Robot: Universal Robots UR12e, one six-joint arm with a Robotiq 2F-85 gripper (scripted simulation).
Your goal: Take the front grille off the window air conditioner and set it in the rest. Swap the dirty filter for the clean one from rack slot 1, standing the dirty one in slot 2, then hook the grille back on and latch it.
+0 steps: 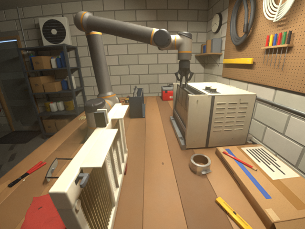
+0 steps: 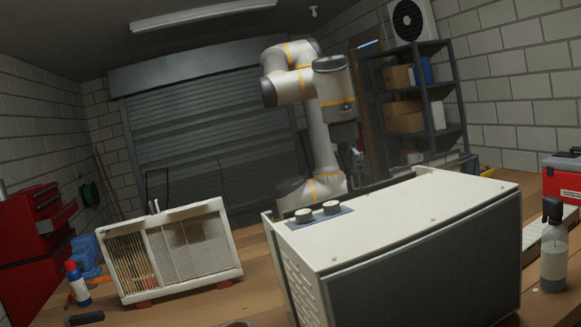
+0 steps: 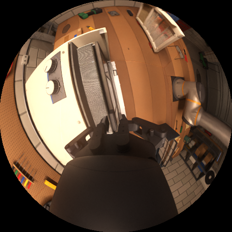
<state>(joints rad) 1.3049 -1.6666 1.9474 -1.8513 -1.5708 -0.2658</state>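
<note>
The dirty filter (image 3: 92,85) stands in the open front of the window air conditioner (image 1: 213,114), its top edge showing as a mesh strip. My gripper (image 1: 183,82) hangs straight down over that top edge at the far end of the unit; it is open and holds nothing. The front grille (image 2: 170,250) leans in its rest on the bench, well away from the unit. The dark filter rack (image 1: 136,103) stands further back on the bench.
A cardboard box (image 1: 261,177) lies on the bench near the unit, with a tape roll (image 1: 200,163) and a yellow knife (image 1: 232,212) beside it. A red toolbox (image 1: 167,93) sits behind the unit, and a spray bottle (image 2: 553,245) stands by its back.
</note>
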